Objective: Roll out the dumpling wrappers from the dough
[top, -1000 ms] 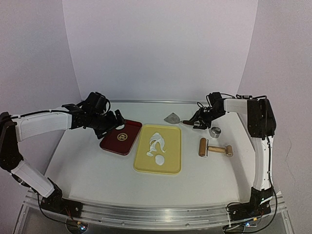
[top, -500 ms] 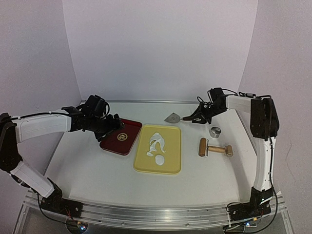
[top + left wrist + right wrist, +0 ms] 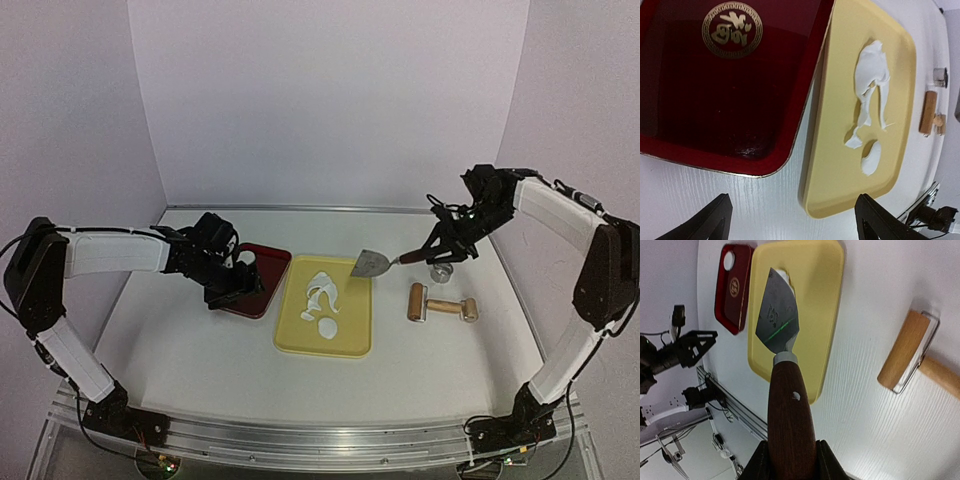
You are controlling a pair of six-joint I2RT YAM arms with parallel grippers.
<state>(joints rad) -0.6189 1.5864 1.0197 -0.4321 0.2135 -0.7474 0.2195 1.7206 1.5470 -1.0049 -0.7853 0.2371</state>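
Top external | left pincer (image 3: 243,283): spread wide, empty, red tray (image 3: 268,262) just ahead | right pincer (image 3: 432,255): clamped on scraper (image 3: 372,263) handle | dough (image 3: 322,290): on yellow tray (image 3: 350,338), between both pincers, just past scraper blade | dumpling wrapper (image 3: 327,327): same tray, beside dough.

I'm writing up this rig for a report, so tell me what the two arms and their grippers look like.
The left arm and right arm both have smooth white shells on the long links, with bulky black joints between them. Thin black cables run along them. The left gripper and right gripper are black. The left one's fingers taper to points. No markings are legible.
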